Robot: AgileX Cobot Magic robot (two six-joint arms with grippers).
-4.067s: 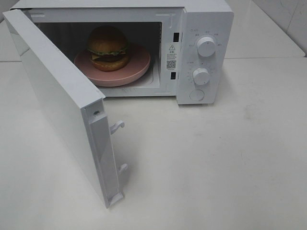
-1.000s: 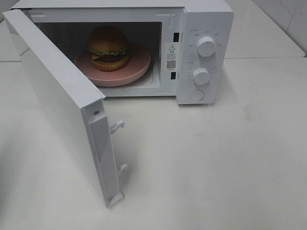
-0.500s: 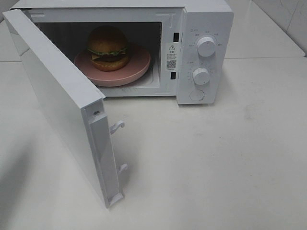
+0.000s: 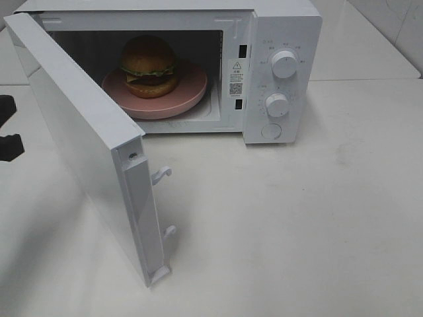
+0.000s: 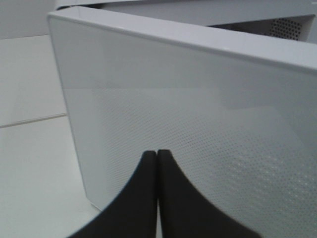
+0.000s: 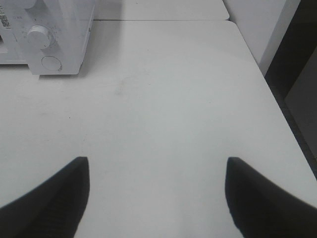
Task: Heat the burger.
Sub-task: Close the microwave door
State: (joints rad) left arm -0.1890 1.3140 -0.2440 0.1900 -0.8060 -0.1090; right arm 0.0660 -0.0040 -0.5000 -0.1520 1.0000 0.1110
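Note:
The burger (image 4: 149, 65) sits upright on a pink plate (image 4: 193, 90) inside the white microwave (image 4: 285, 33). The microwave door (image 4: 73, 135) stands wide open, swung out to the left. My left gripper (image 5: 157, 154) is shut with nothing between its fingers and points at the door's dotted outer face from close by. Dark parts of it show at the left edge of the high view (image 4: 8, 146), behind the door. My right gripper (image 6: 157, 162) is open and empty over bare table, well right of the microwave's control panel (image 6: 49, 37).
Two round knobs (image 4: 284, 64) (image 4: 277, 104) and a round button (image 4: 271, 131) sit on the microwave's right panel. Two latch hooks (image 4: 162, 174) stick out of the door's free edge. The white table (image 4: 317, 224) drops off at its right edge (image 6: 277, 104).
The left gripper has come into the high view at the left edge, beside the door's outer face. Burger, plate and door have not moved.

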